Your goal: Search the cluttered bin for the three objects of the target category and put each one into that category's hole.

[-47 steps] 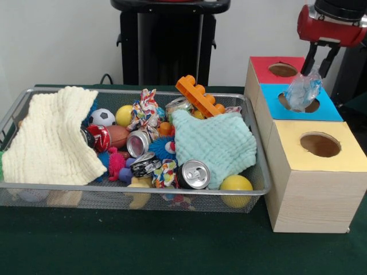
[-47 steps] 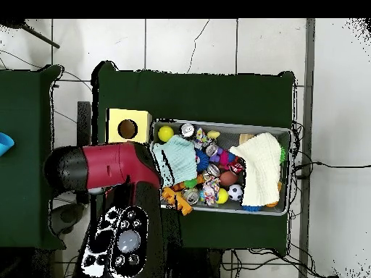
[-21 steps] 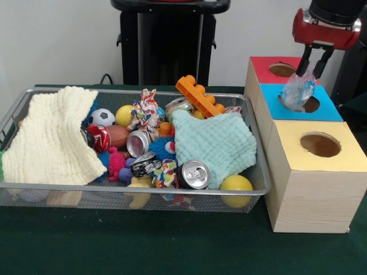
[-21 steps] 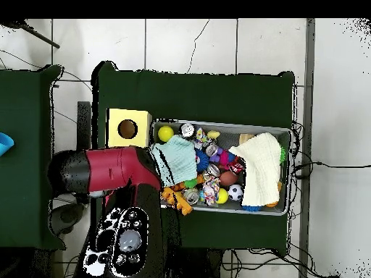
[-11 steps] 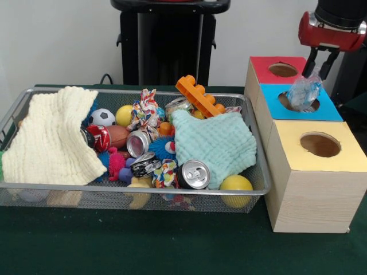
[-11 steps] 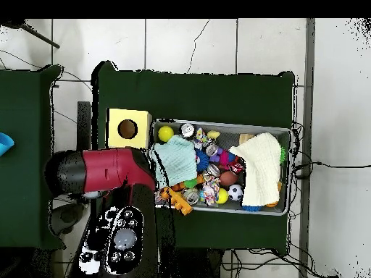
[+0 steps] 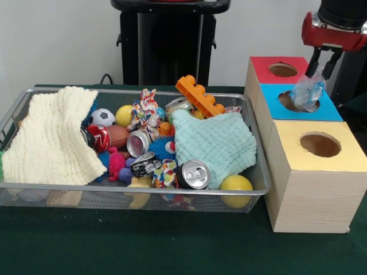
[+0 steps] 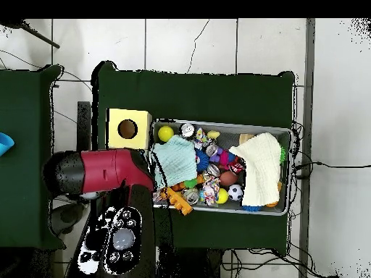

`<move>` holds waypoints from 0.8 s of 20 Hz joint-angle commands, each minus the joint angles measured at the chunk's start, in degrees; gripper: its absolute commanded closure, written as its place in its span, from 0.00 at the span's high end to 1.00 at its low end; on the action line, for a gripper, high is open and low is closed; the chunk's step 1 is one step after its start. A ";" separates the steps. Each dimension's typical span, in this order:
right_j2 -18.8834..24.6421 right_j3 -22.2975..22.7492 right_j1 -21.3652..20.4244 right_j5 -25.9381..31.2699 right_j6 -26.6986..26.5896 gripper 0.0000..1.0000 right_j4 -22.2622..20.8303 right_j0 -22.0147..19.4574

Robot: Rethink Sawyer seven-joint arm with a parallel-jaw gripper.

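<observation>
The wire mesh bin (image 7: 132, 189) fills the left and middle of the front view, and it also shows in the overhead view (image 8: 286, 132). My gripper (image 7: 320, 73) hangs at the top right over the blue-topped box (image 7: 330, 110). It is shut on the top of a clear wrinkly bottle (image 7: 308, 91). The bottle hangs tilted, and its lower end is at the blue box's hole (image 7: 288, 101), covering the right part of it. No other clear bottle shows in the bin. In the overhead view the red arm (image 8: 109, 170) hides the gripper, the bottle and the blue box.
The red-topped box (image 7: 259, 67) stands behind the blue one and the yellow-topped box (image 7: 321, 166) in front. The bin holds a cream cloth (image 7: 54, 137), a mint cloth (image 7: 212, 143), silver cans (image 7: 194, 173), yellow balls (image 7: 236, 183), an orange brick toy (image 7: 198, 94) and small toys.
</observation>
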 commanded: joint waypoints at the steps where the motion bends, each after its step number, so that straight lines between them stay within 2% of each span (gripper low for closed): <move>1: 0.93 4.69 1.81 -4.05 11.56 0.00 1.47 -1.02; 8: 1.37 6.52 1.93 -6.83 9.94 0.00 1.02 -2.27; 16: 1.48 6.58 2.63 -7.94 10.03 0.00 1.33 -2.50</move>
